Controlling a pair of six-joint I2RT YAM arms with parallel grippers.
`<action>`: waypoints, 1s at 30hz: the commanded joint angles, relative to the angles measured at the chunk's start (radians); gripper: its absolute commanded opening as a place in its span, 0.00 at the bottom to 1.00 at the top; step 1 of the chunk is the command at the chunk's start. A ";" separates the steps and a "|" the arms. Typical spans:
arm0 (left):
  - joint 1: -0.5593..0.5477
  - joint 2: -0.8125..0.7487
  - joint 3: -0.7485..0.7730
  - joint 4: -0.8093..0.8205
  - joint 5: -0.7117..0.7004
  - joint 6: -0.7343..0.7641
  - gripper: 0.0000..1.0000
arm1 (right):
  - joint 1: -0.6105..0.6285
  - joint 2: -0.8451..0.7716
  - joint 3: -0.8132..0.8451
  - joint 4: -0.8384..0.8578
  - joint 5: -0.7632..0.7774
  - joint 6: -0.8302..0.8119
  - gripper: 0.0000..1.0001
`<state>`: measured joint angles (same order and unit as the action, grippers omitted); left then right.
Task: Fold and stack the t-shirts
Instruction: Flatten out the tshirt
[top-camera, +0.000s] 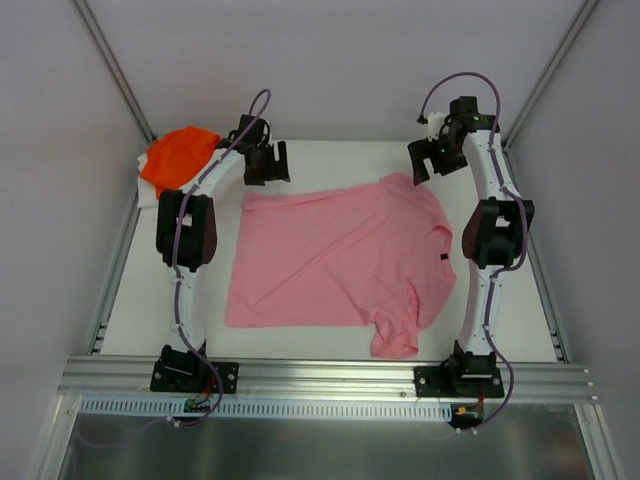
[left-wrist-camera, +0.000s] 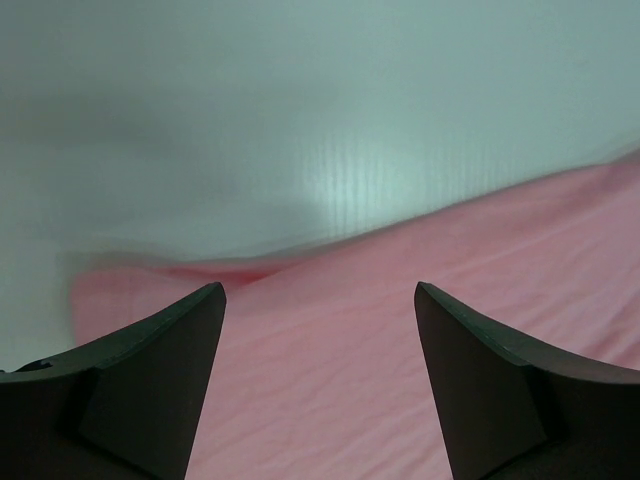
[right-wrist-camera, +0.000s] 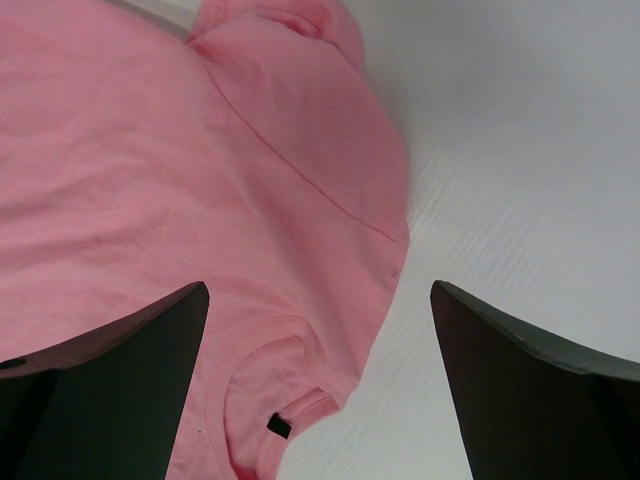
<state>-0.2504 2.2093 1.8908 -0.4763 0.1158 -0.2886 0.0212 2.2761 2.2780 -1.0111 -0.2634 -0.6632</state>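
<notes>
A light pink t-shirt (top-camera: 335, 260) lies spread flat across the middle of the table, collar to the right and hem to the left. An orange t-shirt (top-camera: 178, 155) sits bunched at the back left corner. My left gripper (top-camera: 267, 162) hovers open over the pink shirt's back left hem corner; in the left wrist view pink cloth (left-wrist-camera: 400, 330) fills the space below its gripper (left-wrist-camera: 320, 300). My right gripper (top-camera: 428, 160) hangs open above the far sleeve. The right wrist view shows the collar with its black tag (right-wrist-camera: 278, 427) under that gripper (right-wrist-camera: 320, 295).
The white table (top-camera: 520, 320) is bounded by pale enclosure walls on three sides. A metal rail (top-camera: 320, 375) holding both arm bases runs along the near edge. Slanted frame struts (top-camera: 115, 70) rise at the back corners.
</notes>
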 joint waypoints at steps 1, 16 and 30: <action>0.040 0.000 0.067 0.004 0.061 -0.037 0.78 | 0.022 0.031 -0.008 -0.014 0.062 -0.041 0.99; 0.025 -0.135 -0.090 0.024 0.113 -0.026 0.76 | -0.017 0.140 0.015 0.183 0.038 0.045 0.99; 0.014 -0.194 -0.136 -0.002 0.073 -0.004 0.76 | -0.017 0.223 0.127 0.292 -0.034 0.111 1.00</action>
<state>-0.2295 2.0918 1.7760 -0.4618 0.2058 -0.3054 0.0006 2.4886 2.3421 -0.7620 -0.2569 -0.5896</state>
